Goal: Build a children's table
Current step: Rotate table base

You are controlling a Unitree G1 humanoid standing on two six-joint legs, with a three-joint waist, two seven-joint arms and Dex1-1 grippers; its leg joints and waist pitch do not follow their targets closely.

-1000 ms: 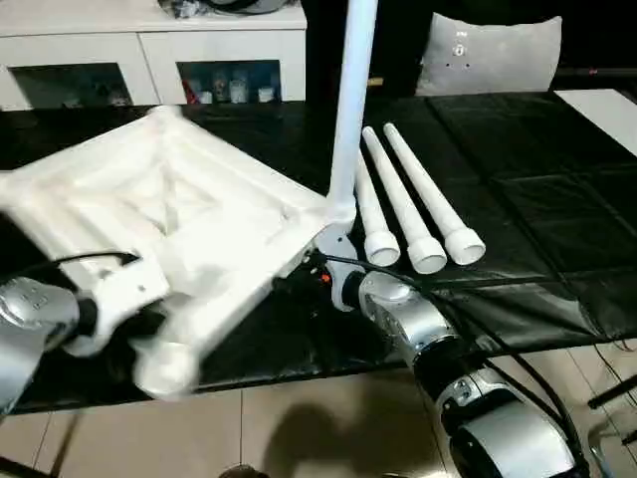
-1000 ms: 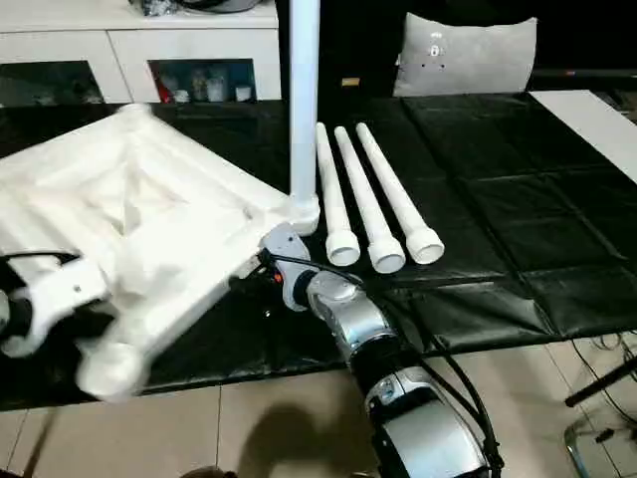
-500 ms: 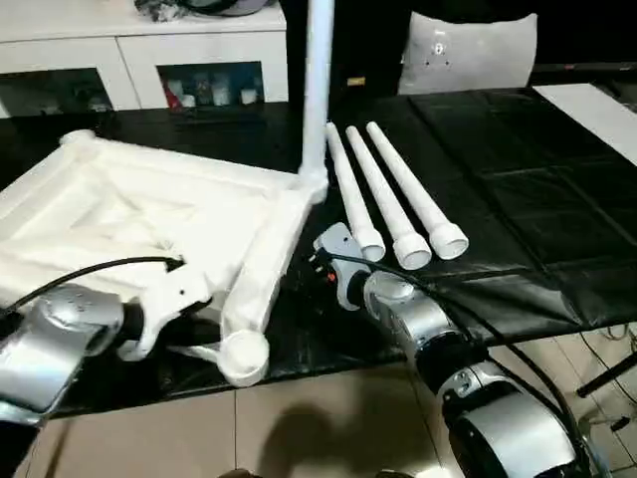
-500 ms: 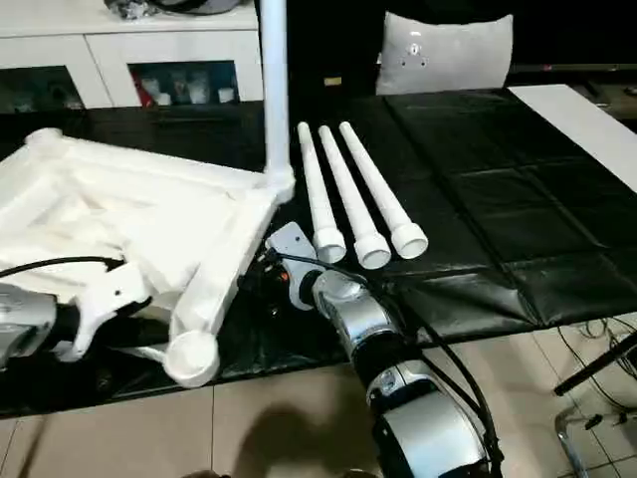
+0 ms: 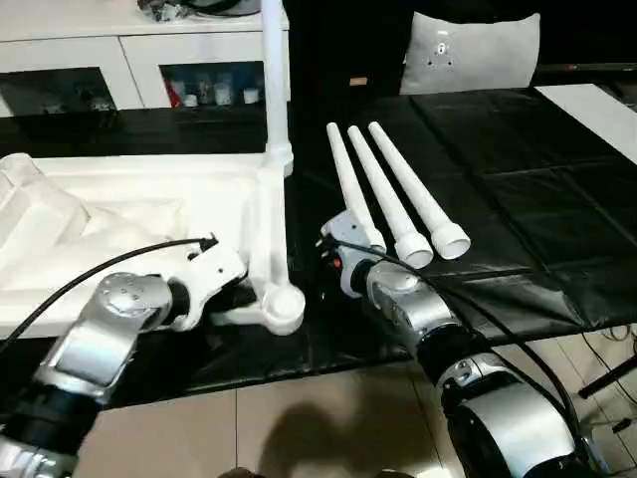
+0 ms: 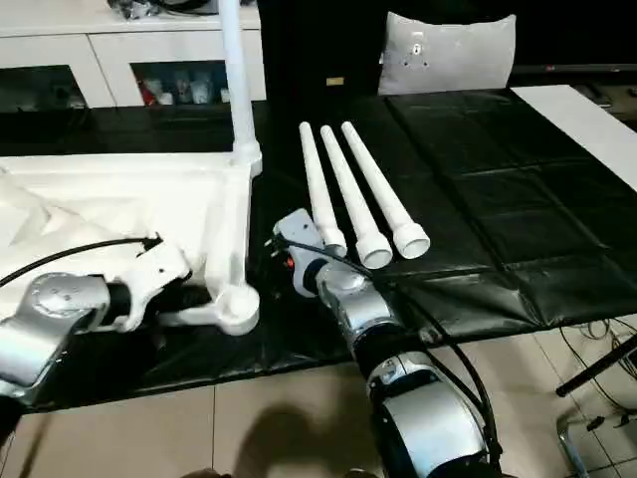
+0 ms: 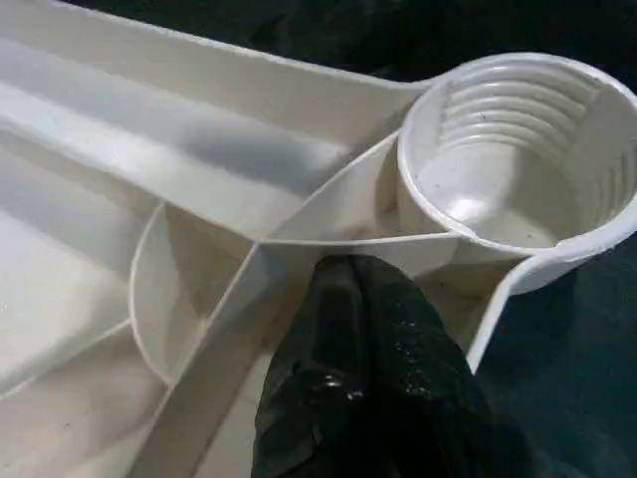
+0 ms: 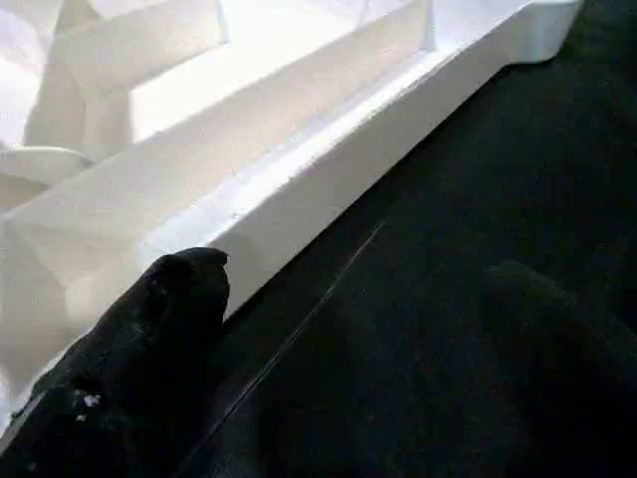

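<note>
The children's table's white tabletop [image 5: 129,214] lies underside up on the black table, at the left. One white leg [image 5: 274,80] stands upright in its far right corner socket. The near right corner socket [image 5: 284,309] is empty. Three loose legs [image 5: 390,199] lie side by side to the right. My left gripper [image 7: 348,274] is shut, its tips against a rib beside that empty socket [image 7: 508,149]. My right gripper [image 8: 358,269] is open and low over the black mat, between the tabletop's right side edge [image 8: 328,159] and the loose legs, holding nothing.
A white cabinet with glass doors [image 5: 139,60] stands behind the table. A grey cushion [image 5: 473,50] sits at the back, and a white board [image 5: 597,105] lies at the far right. The table's front edge runs just below the tabletop, with tiled floor [image 5: 299,428] under it.
The tabletop has swung round. Its upright leg has moved left with it. My left arm followed the near corner rightward.
</note>
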